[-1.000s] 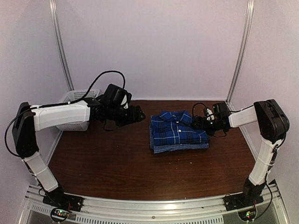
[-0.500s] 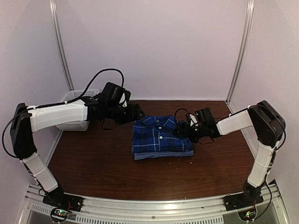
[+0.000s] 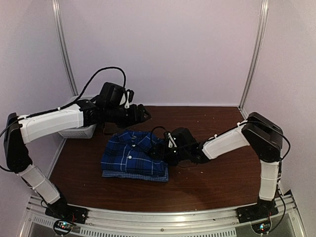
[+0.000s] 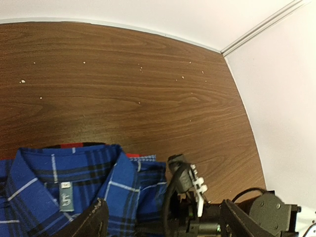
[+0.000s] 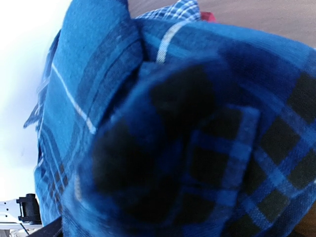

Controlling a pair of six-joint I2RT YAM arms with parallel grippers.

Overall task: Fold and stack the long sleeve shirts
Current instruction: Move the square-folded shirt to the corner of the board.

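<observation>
**Top view.** At least three shirts lie folded, one on another. The dark plaid shirt [image 3: 129,154] is on top with its collar up, and the pale check shirt [image 3: 133,175] shows as a strip along the near edge under it. The stack sits directly to the left of the right claw [image 3: 159,151], which is low on the table [image 3: 217,177] and pressed against the stack's right edge. The left claw [image 3: 143,112] hangs in the air behind the stack and touches nothing. A white basket [image 3: 79,131] stands well off to its left.

**Left wrist view.** The left claw's fingers [image 4: 94,222] are spread wide and hold nothing. The plaid collar lies just below and ahead of them. A small grey tag [image 4: 64,190] inside the collar carries what looks like an "S". The finer print above it is too small to read, and I can see no brand name.

**Right wrist view.** Plaid cloth fills the view right up against the lens, so the fingers are hidden. The right claw is wide open, and I cannot tell whether any cloth sits between its fingers.

The folding looks finished, and the step in hand seems to be sliding the stack into place. To do that well, keep the right claw low and square to the edge and push slowly, so the top shirt does not slide off the lower ones. Keep the left claw clear of the collar.
</observation>
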